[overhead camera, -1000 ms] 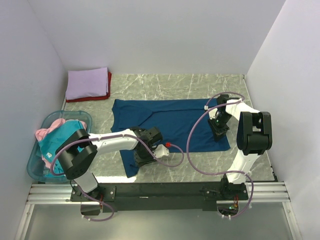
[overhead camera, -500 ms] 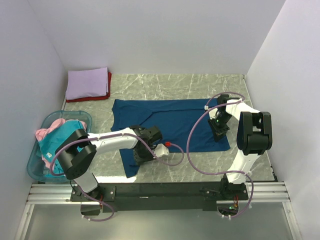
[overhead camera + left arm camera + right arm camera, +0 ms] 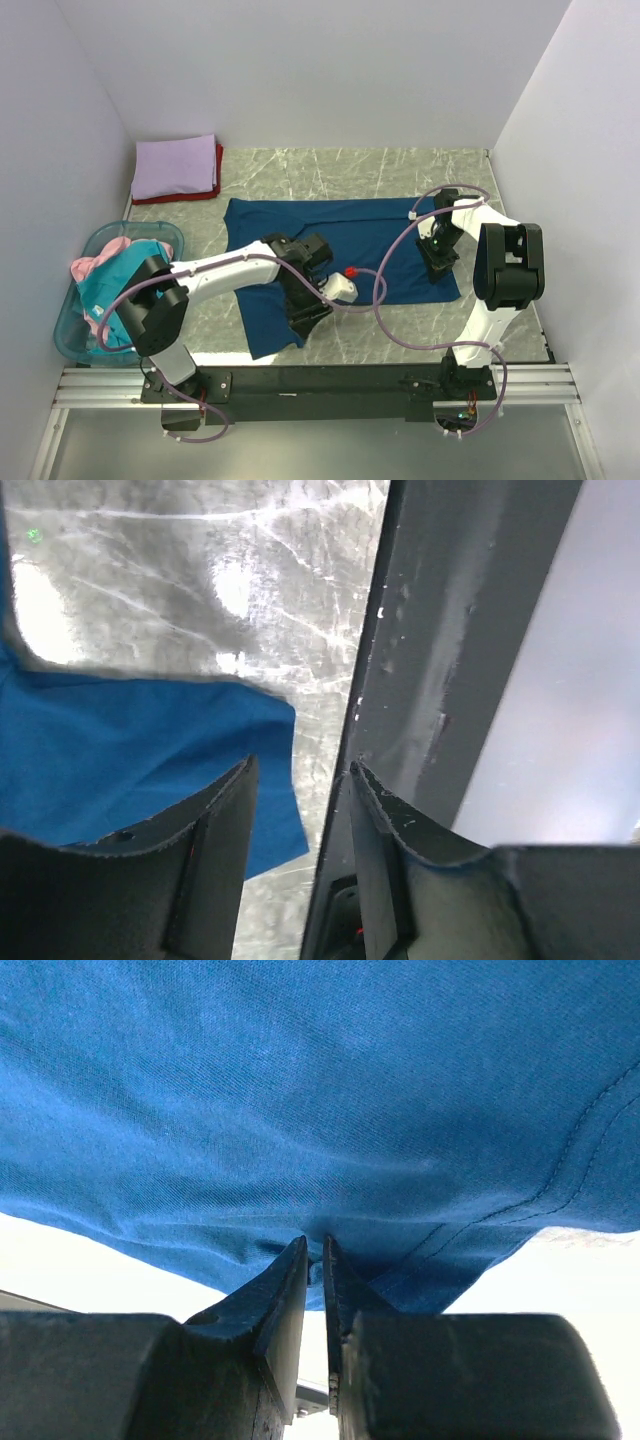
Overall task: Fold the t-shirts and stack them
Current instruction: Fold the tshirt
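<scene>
One marble surface carries the dark blue t-shirt, spread flat across its middle. To fold it cleanly, I judge that both ends should rise together with the cloth kept taut. The right end effector is clenched on the shirt's right hem. The left end effector, jaws apart and empty, hovers just above the near-left corner.

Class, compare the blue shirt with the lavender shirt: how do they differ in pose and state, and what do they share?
The blue shirt lies spread out mid-table; the lavender shirt is folded into a rectangle in the far left corner. The blue shirt rests on the table; the lavender one tops a folded red shirt. The right gripper pinches the blue shirt; nothing touches the lavender one. Both lie flat.
</scene>
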`<state>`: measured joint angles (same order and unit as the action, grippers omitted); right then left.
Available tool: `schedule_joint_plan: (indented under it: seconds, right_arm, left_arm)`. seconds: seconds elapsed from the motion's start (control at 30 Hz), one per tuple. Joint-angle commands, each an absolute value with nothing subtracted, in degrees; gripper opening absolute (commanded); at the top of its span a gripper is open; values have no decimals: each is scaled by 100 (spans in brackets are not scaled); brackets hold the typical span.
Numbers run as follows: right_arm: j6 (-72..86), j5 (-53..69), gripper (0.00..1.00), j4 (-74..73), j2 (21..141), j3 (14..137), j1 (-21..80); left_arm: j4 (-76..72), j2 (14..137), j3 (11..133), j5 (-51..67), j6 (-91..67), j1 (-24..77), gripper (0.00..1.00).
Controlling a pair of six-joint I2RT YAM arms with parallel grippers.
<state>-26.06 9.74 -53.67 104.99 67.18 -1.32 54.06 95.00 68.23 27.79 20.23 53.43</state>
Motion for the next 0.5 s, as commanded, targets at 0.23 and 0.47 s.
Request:
schedule_joint_plan:
  seconds: [0.23, 0.47]
  right_arm:
    - [-3049, 704, 19, -5590, 9537, 6382, -184]
    - [-3208, 334, 19, -5502, 9211, 5915, -176]
  left_arm:
    - [5600, 8772, 6522, 2701, 2477, 2754, 43]
    - [5055, 9009, 5899, 2119, 2549, 2162, 37]
